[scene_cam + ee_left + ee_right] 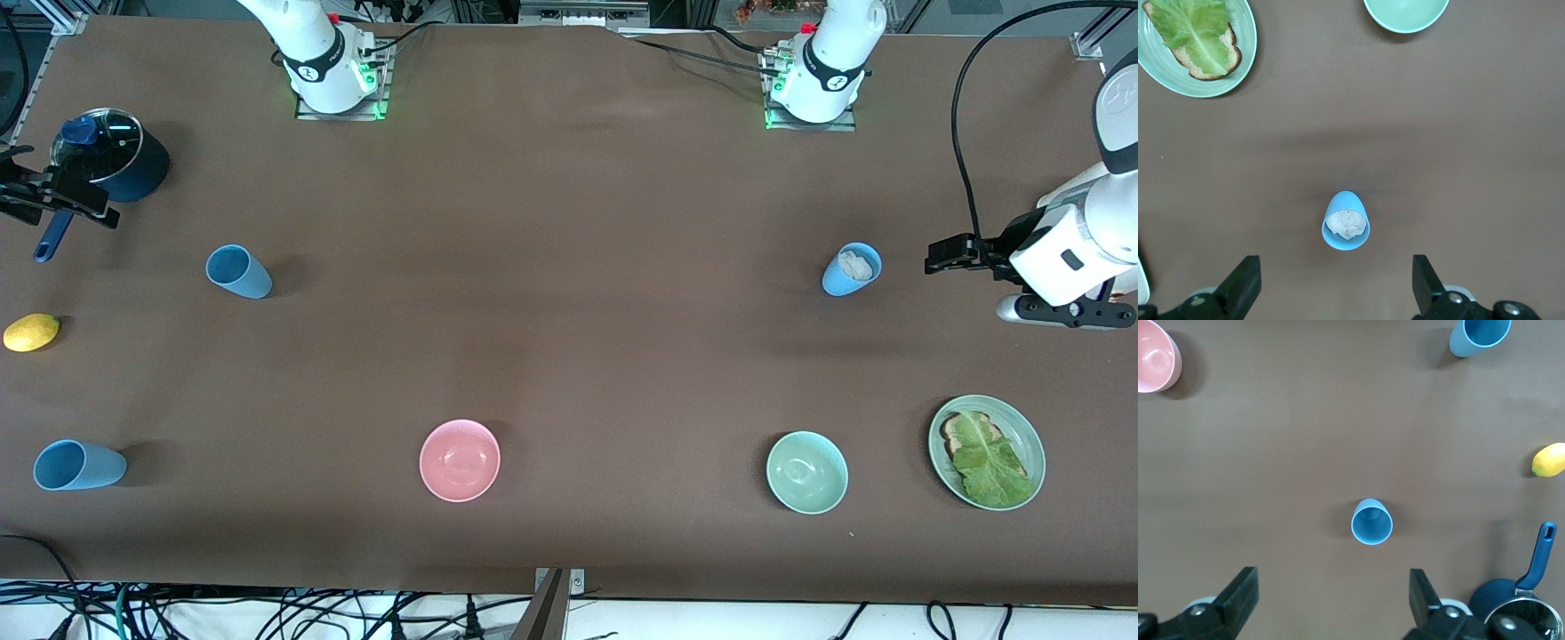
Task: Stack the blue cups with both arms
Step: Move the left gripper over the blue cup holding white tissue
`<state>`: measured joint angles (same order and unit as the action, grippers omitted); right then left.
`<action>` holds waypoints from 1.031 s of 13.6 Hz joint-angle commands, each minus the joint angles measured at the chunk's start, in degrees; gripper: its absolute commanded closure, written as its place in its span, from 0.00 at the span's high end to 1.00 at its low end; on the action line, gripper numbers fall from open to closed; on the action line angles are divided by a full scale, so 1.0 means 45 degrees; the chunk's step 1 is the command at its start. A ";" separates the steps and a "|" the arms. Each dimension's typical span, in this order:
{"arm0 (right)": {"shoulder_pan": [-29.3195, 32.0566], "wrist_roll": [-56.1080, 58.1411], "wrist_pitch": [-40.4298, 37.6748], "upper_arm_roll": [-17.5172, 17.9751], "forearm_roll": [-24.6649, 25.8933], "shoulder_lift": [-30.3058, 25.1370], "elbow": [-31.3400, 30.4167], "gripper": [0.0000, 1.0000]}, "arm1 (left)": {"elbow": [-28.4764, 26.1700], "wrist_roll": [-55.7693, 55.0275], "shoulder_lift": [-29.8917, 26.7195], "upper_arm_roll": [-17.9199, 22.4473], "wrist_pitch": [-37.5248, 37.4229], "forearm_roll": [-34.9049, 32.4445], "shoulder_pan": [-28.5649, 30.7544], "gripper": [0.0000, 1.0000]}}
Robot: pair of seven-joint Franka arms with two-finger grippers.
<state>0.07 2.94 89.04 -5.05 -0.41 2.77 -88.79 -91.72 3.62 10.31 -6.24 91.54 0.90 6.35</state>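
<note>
Both our tools hang wide — left tool, right tool — yet the stuffed cup near the bench's left-arm edge may block nesting.

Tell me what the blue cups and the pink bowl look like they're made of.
The three blue cups look like matte plastic: flat, even colour with no shine. The pink bowl seems glazed ceramic or glossy plastic, since light glints inside it; which one is unclear.
</note>
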 commanded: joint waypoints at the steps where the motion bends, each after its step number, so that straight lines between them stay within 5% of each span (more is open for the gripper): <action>1: 0.0081 0.0088 -0.0176 0.0028 -0.0221 0.0068 0.0200 1.00 | -0.3354 -0.0004 -0.2108 0.0039 0.2129 0.0328 0.0014 1.00; 7: 0.0081 0.0088 -0.0176 0.0028 -0.0221 0.0068 0.0200 1.00 | -0.8535 0.0249 -0.4730 0.0176 0.6271 0.0328 0.0013 1.00; 14: 0.0081 0.0088 -0.0176 0.0028 -0.0221 0.0068 0.0180 1.00 | -1.2447 0.2240 -0.5788 0.0527 1.0709 0.0367 0.0403 1.00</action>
<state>0.07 2.95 88.98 -5.05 -0.41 2.83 -88.79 -143.41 10.43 -12.54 -3.84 136.31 0.90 7.20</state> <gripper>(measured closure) 0.000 0.000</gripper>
